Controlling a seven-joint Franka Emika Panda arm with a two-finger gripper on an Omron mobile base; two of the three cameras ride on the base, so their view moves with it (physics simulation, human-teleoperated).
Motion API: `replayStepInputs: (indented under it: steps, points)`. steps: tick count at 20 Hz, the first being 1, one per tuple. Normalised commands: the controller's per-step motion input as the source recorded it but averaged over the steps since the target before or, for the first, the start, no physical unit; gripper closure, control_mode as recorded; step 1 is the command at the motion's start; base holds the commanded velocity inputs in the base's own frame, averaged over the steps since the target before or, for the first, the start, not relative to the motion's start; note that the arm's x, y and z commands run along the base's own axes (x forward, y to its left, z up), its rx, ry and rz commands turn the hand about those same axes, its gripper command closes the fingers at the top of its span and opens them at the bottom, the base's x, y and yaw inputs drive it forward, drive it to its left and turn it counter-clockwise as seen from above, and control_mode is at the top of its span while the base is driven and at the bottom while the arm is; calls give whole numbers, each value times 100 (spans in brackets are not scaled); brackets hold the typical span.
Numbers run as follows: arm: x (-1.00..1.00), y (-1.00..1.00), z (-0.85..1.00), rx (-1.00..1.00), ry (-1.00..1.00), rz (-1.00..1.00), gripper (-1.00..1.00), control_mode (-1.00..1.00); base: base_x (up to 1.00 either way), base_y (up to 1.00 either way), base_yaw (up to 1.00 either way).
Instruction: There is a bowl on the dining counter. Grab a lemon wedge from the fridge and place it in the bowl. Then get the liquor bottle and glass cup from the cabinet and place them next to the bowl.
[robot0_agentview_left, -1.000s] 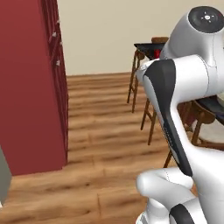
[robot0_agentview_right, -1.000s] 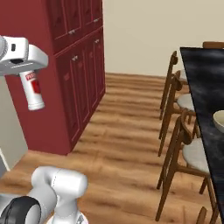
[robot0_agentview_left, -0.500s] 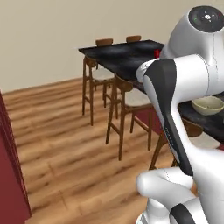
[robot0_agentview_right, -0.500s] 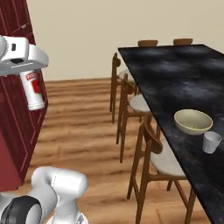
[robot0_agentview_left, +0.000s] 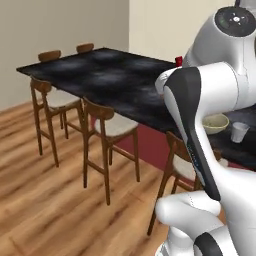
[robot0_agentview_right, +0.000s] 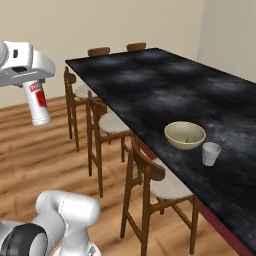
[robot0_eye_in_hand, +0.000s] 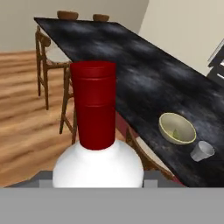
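While my gripper (robot0_agentview_right: 33, 85) grasps the slim whitish red-topped liquor bottle (robot0_agentview_right: 38, 103) in the air, off the long black marbled dining counter's (robot0_agentview_right: 150, 85) edge, the shallow tan bowl (robot0_agentview_right: 185, 135) sits on that counter, the small translucent glass cup (robot0_agentview_right: 211, 153) just beside it.

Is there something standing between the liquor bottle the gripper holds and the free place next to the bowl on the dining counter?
Nothing visible on the dining counter blocks it. The liquor bottle hangs over the floor; wooden chairs line the near edge. Beside the bowl stands the glass cup.
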Motion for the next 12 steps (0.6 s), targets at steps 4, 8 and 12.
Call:
replayStepInputs:
  steps: [4, 8, 12]
  points:
    - [0, 0, 0, 0, 0, 0, 100, 100, 32, 47, -58]
    - [0, 0, 0, 0, 0, 0, 100, 100, 33, 46, -58]
    - [0, 0, 0, 0, 0, 0, 100, 100, 40, 52, -57]
